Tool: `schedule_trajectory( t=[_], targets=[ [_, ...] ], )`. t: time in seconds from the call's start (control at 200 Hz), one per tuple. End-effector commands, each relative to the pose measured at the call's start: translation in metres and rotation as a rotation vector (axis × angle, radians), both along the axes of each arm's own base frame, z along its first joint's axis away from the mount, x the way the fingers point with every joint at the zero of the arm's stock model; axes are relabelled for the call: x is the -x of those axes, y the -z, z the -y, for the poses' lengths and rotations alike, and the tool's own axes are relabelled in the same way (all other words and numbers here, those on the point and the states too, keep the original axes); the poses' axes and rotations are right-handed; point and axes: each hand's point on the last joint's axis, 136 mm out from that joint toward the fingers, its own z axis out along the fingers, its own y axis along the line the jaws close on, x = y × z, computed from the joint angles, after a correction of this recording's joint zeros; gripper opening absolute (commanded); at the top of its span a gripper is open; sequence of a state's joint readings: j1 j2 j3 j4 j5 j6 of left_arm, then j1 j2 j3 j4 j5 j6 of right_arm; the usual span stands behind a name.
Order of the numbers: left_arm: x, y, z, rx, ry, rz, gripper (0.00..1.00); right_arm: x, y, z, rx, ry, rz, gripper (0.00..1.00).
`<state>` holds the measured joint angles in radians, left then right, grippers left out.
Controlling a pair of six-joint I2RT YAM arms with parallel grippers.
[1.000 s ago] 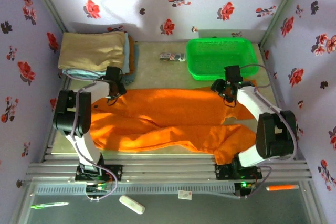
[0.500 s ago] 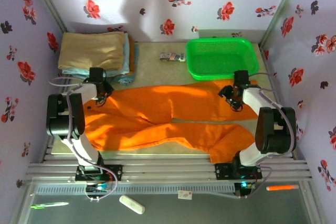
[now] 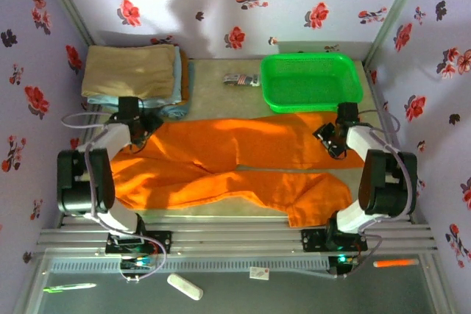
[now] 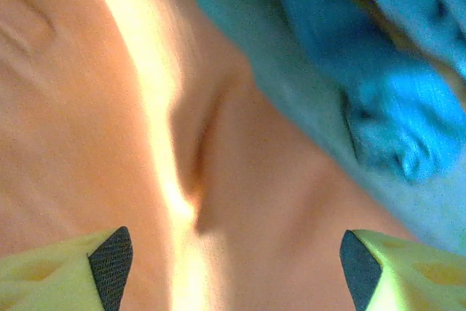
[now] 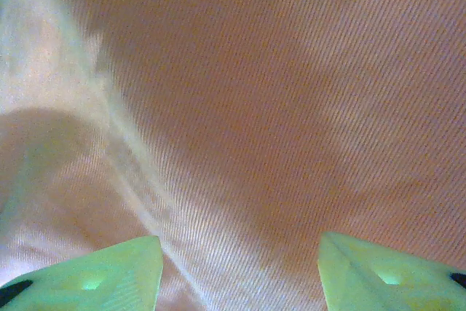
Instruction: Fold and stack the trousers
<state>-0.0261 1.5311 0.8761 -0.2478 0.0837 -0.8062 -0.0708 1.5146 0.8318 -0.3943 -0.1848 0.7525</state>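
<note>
L gripper (image 3: 138, 121), jaws apart & empty, over L end of bright orange soft-cloth trousers (image 3: 228, 159), R gripper (image 3: 333, 137) open over R end; long axis L–R, just nearside of green plastic basket (image 3: 313, 101).

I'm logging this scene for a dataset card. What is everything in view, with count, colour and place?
trousers: one pair, bright orange, spread across the table
tan folded cloth: one, far left corner, on top of a stack
light blue folded cloth: one, under the tan one
basket: one, green, far right
small striped object: one, dark and pale, between stack and basket
white stick: one, on the near ledge
pen: one, green, near ledge, left
marker: one, orange, near ledge, right
left gripper: open, over the trousers beside the stack
right gripper: open, over the trousers near the basket
</note>
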Motion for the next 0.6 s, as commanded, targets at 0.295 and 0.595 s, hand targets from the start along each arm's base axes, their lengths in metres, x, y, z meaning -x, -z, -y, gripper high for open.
schedule_trajectory(
  t=[0.295,0.595],
  targets=[
    [0.046,0.037,0.082,0.07,0.163,0.004,0.86,0.011,0.026,-0.009,-0.013,-0.014,-0.058,0.58],
    [0.019,0.064,0.064,0.077,0.102,-0.024,0.83,-0.045,0.045,0.019,-0.032,0.103,-0.087,0.56]
  ],
)
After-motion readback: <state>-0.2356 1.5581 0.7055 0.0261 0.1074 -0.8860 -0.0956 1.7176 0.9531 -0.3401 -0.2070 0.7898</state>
